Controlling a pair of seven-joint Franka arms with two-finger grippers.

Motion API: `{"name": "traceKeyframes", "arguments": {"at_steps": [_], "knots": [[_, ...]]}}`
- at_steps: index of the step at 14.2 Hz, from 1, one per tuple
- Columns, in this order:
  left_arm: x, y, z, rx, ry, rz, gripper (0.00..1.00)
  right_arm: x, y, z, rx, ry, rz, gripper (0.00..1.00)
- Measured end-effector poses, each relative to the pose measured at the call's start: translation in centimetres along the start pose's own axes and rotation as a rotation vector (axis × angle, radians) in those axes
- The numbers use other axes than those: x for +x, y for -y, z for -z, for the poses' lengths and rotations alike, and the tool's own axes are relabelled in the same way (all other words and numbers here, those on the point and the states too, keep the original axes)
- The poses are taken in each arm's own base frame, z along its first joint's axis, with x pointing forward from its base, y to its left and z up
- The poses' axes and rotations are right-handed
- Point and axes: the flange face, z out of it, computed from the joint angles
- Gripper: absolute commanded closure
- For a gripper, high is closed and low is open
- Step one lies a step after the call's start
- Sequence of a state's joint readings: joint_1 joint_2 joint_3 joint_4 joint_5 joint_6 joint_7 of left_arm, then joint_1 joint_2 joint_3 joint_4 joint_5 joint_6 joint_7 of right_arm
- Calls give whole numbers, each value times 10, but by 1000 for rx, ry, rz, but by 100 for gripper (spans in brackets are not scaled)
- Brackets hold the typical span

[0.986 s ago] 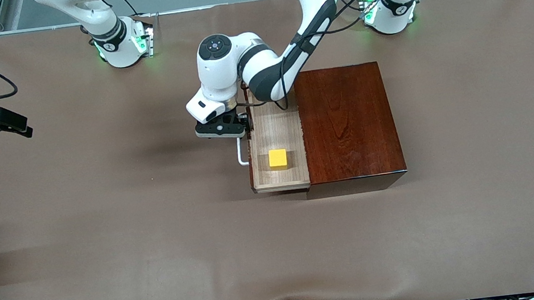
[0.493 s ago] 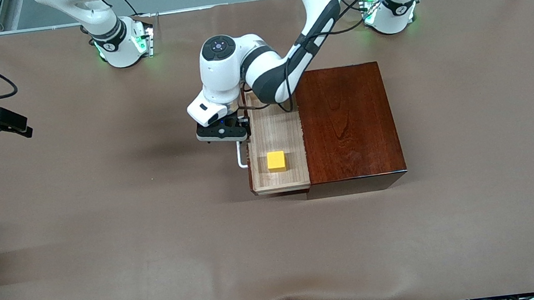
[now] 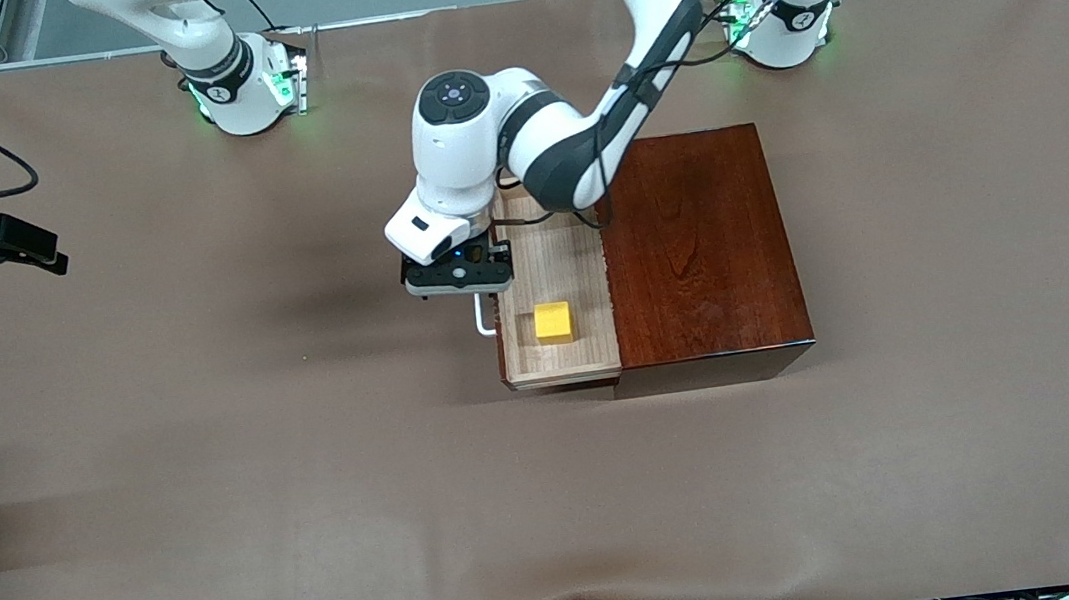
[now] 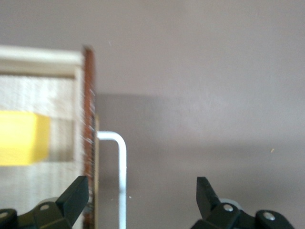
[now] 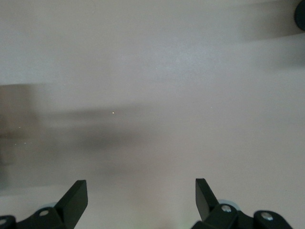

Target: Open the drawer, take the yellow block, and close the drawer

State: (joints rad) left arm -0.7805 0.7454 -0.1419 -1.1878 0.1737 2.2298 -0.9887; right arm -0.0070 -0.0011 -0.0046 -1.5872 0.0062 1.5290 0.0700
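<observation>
Drawer (image 3: 553, 283) pulled out of box (image 3: 699, 246), yellow block (image 3: 553, 322) inside. L gripper (image 4: 143, 198) wide, over white handle (image 4: 119, 176), holding nothing. R gripper (image 5: 141, 198) wide, empty, waiting over bench (image 3: 213, 478) edge.

1. No readable text, labels, brand names or numbers in any view.
2. Small round marks on the dark bands of the two white arm bases (image 3: 241, 90): too small to read.

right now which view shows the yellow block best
The front view: the whole yellow block shows in the open drawer. The left wrist view cuts it off at the edge; the right wrist view doesn't show it.
</observation>
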Motion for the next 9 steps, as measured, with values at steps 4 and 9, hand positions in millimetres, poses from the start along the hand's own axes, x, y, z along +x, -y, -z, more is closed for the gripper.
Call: {"name": "traceKeyframes", "arguments": {"at_steps": [4, 9], "knots": [[78, 56, 84, 11, -62, 120, 0, -2, 24, 0, 7, 2, -232, 0], [180, 202, 125, 129, -53, 326, 0, -17, 113, -4, 79, 58, -676, 0]]}}
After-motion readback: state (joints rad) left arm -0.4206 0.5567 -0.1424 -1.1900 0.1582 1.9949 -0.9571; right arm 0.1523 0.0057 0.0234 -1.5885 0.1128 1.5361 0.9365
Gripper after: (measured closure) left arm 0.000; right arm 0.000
